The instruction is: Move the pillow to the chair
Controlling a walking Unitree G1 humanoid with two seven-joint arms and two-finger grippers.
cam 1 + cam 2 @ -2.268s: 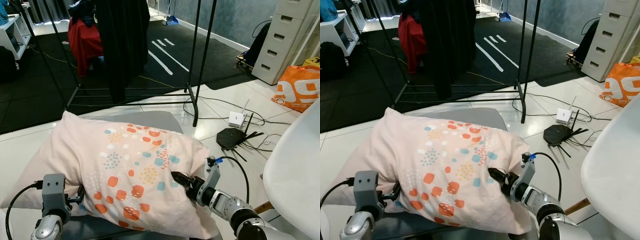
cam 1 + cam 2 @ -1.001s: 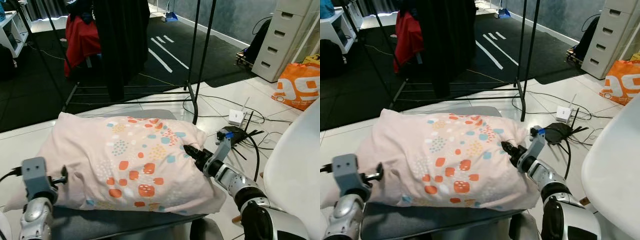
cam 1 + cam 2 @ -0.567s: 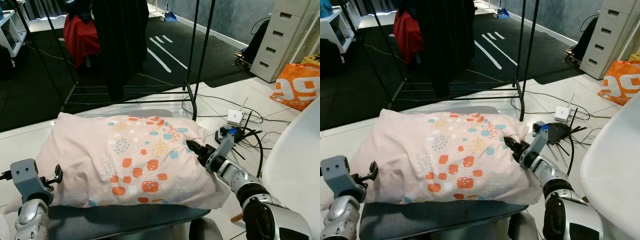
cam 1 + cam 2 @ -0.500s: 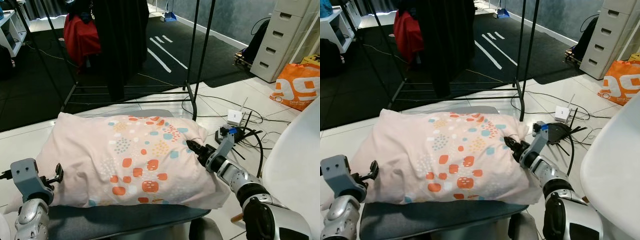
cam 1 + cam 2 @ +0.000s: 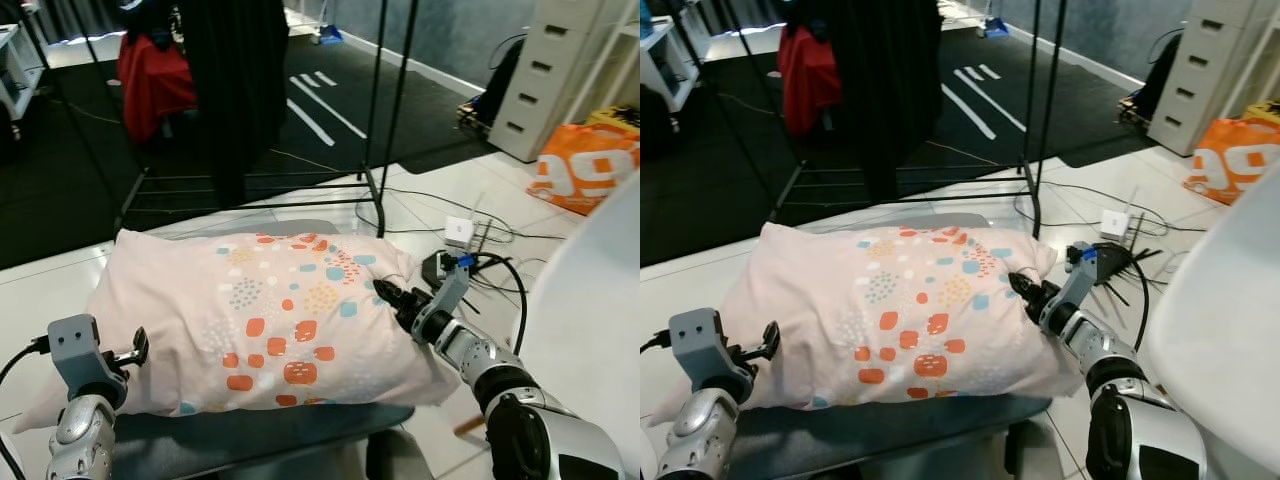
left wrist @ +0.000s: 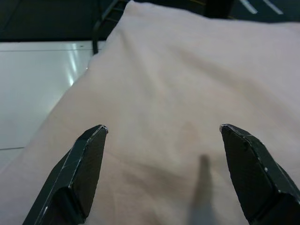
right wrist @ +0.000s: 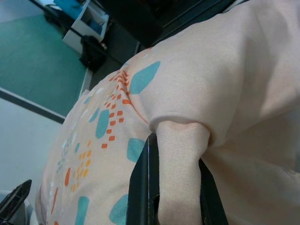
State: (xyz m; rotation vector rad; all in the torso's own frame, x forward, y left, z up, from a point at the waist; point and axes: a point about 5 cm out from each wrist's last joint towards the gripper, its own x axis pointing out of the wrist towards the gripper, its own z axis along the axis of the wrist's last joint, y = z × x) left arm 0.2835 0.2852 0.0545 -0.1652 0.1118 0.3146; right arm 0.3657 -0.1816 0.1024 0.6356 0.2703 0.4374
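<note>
A pale pink pillow (image 5: 250, 315) with orange and teal dots lies flat on the grey chair seat (image 5: 260, 428). My right gripper (image 5: 386, 293) is at the pillow's right edge and is shut on it. The right wrist view shows a fold of the fabric (image 7: 182, 140) pinched between the two black fingers (image 7: 140, 187). My left gripper (image 5: 135, 349) is open at the pillow's near left corner. In the left wrist view its fingers (image 6: 79, 173) stand wide apart, with pillow cloth (image 6: 187, 84) just ahead and nothing held.
A black clothes rack (image 5: 375, 110) with dark garments and a red one (image 5: 150, 75) stands behind the chair. A router and cables (image 5: 455, 235) lie on the tiled floor at right. An orange bag (image 5: 585, 165), white drawers (image 5: 535, 70) and a white curved shell (image 5: 590, 330) are further right.
The pillow has been straightened on the seat, and its right end has gone up. The right gripper went forward with its edge. The left gripper has come off the cloth and stands open.
</note>
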